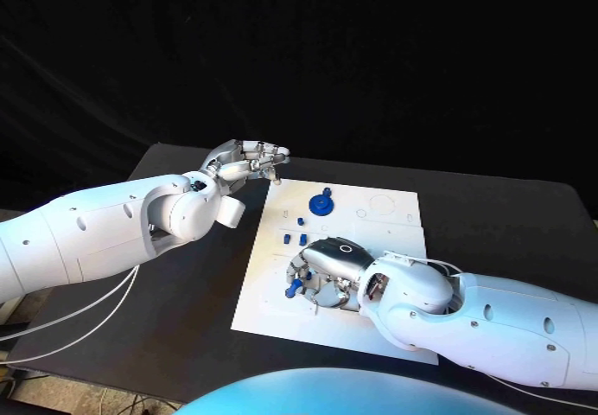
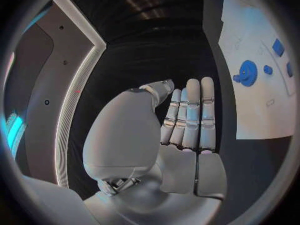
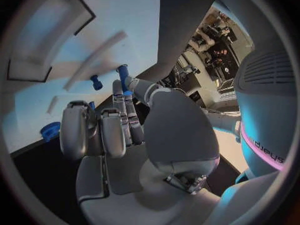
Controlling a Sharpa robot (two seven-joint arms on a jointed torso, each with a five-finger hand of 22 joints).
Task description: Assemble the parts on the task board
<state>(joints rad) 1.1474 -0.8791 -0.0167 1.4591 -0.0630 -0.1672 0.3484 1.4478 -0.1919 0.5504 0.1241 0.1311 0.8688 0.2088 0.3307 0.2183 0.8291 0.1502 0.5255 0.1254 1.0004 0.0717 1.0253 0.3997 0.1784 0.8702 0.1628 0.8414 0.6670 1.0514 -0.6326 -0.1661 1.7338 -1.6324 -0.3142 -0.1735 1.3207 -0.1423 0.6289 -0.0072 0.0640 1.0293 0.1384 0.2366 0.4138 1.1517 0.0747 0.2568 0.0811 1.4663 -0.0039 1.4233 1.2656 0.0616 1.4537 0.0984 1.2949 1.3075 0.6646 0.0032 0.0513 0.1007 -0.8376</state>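
— What's the left hand doing?

— It hangs over the black table just off the far left corner of the task board, fingers straight and side by side, holding nothing.

— And the parts?

— A round blue part lies near the board's far edge, with small blue pieces just nearer.

— The right hand?

— It is held up over the board's near half, pinching a blue peg between thumb and fingertip.
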